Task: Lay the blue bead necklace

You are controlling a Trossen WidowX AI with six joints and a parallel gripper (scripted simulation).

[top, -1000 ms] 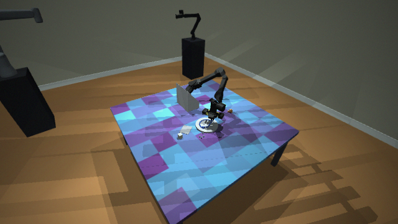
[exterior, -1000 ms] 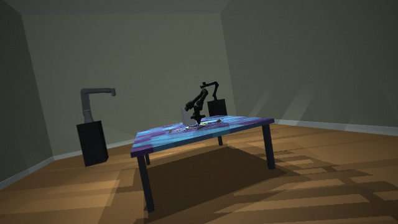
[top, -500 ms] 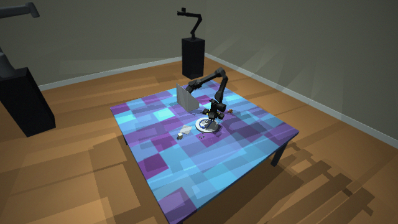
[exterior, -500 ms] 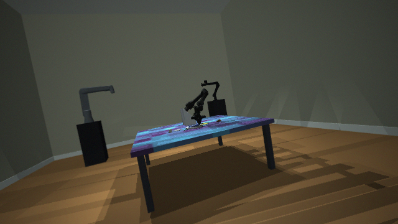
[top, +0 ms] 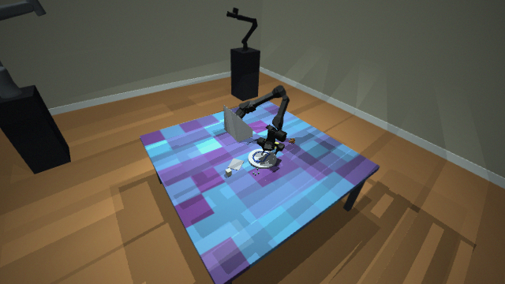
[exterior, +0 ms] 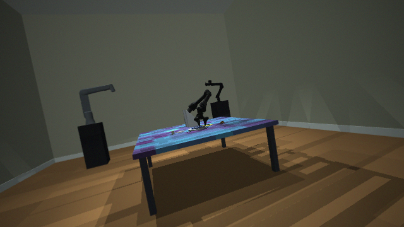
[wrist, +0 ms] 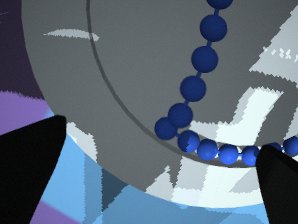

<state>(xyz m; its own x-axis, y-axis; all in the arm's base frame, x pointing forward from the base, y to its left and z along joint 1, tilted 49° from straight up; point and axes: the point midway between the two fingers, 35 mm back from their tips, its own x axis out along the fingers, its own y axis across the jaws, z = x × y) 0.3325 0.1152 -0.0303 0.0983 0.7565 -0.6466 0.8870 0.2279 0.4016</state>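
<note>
Gripper point(top: 270, 152) point(exterior: 202, 125) point(wrist: 166, 141) points down over the board point(top: 251, 163) point(exterior: 192, 129) point(wrist: 55, 60), fingers spread nearly to full width, gripping nothing.

Top view, left to right:

- Grey arm point(top: 16, 9) point(exterior: 98, 89): mounted on a black pedestal, well apart from the gripper, off the left side of the table point(top: 245, 233) point(exterior: 205, 139) point(wrist: 70, 175).
- Cube point(top: 228, 172) point(exterior: 173, 132): pale, left of the gripper, just beside the card point(top: 236, 164).
- Panel point(top: 237, 126) point(exterior: 188, 118): grey, upright, behind and left of the gripper.
- Black arm point(top: 255, 24) point(exterior: 221, 86): on its own pedestal, well behind the gripper, beyond the table.
- Small pieces point(top: 256, 173): in front of the gripper, near the board rim.
- Necklace point(top: 254, 158) point(wrist: 204, 59): on the board, below the gripper.
- Orange item point(top: 292, 140) point(exterior: 221, 122): right of the gripper, on the table.

Wrist view: left fingertip appears at the board's outer edge. Between the fingertips, the necklace bends sharply near the groove line. From the bend, one run of beads extends up the view, inward of the groove; the other follows the curve rightward and passes behind the right fingertip. Contact there cannot be determined.
</note>
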